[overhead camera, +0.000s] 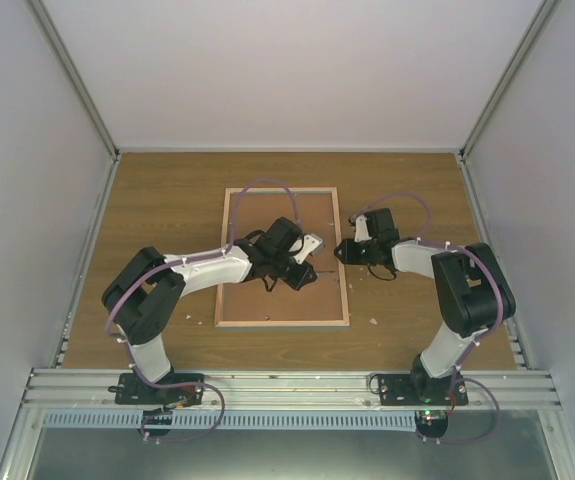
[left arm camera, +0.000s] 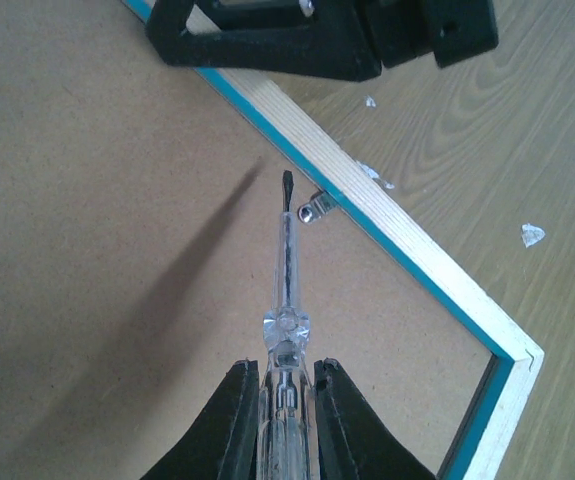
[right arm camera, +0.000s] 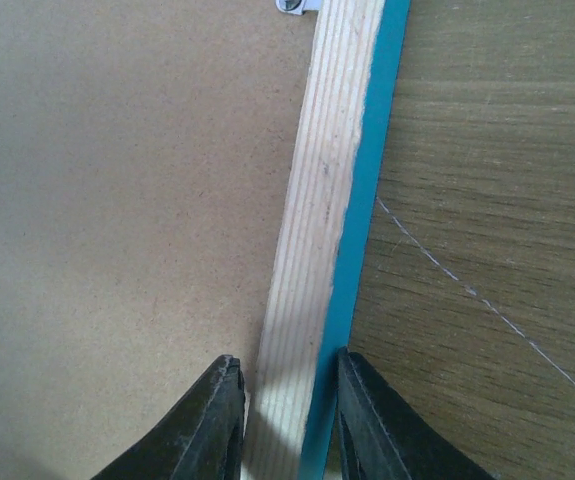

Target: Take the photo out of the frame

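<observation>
The frame [overhead camera: 283,323] lies face down mid-table, showing its brown fibreboard back [left arm camera: 97,200] and a pale wood rim [right arm camera: 322,200] with a turquoise outer edge. The photo is hidden under the backing. My left gripper [left arm camera: 287,368] is shut on a clear-handled screwdriver [left arm camera: 287,270]. The blade tip sits just left of a small metal tab [left arm camera: 312,208] at the right rim. My right gripper [right arm camera: 287,365] straddles that rim farther along. Its outer finger is at the turquoise edge, and a slight gap shows at the inner finger. From above, the left gripper [overhead camera: 297,262] is over the backing and the right gripper [overhead camera: 347,250] is at the frame's right side.
White chips [left arm camera: 532,234] lie on the wood table to the right of the frame, with more [overhead camera: 374,321] near its front corner. White walls close in the table on three sides. An aluminium rail [overhead camera: 287,385] runs along the near edge.
</observation>
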Tool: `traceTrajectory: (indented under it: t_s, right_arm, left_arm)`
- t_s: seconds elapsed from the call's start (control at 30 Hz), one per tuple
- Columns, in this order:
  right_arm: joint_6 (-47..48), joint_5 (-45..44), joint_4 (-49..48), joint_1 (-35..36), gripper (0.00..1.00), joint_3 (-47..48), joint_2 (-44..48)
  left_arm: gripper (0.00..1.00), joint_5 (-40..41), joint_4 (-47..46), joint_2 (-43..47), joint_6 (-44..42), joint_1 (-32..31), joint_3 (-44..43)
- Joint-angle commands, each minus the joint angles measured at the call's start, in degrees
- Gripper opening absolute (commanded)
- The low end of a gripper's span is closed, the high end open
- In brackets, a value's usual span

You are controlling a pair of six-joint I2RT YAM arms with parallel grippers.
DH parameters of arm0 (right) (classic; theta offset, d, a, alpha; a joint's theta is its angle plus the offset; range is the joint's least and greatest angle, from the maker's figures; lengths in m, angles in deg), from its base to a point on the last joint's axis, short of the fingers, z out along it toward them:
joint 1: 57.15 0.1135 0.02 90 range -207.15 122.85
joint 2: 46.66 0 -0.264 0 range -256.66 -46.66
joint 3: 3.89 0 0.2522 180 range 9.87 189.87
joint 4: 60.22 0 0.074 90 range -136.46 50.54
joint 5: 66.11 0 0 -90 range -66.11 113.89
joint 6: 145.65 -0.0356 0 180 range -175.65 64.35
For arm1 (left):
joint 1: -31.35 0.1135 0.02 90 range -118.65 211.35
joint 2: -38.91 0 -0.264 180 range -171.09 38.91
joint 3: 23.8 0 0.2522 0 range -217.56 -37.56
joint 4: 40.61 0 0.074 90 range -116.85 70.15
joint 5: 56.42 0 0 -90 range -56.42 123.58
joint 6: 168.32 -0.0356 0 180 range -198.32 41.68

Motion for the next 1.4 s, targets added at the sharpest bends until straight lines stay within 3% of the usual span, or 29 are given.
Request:
traceTrajectory:
  t_s: [0.0, 0.27, 1.37]
  right_arm:
    - [0.36, -1.97, 0.54, 0.9, 0.25, 1.12, -1.76]
    - [1.34, -2.75, 0.73, 0.95, 0.18, 1.0, -2.14]
    - [2.31, -2.44, 0.48, 1.29, 0.17, 0.63, -1.57]
  left_arm:
    - [0.0, 0.74, -0.64, -1.37, -1.43, -0.36, -2.91]
    - [0.0, -0.14, 0.6, -3.49, -1.72, -0.36, -4.54]
    - [0.0, -3.24, 1.7, -6.23, -2.89, -2.03, -5.73]
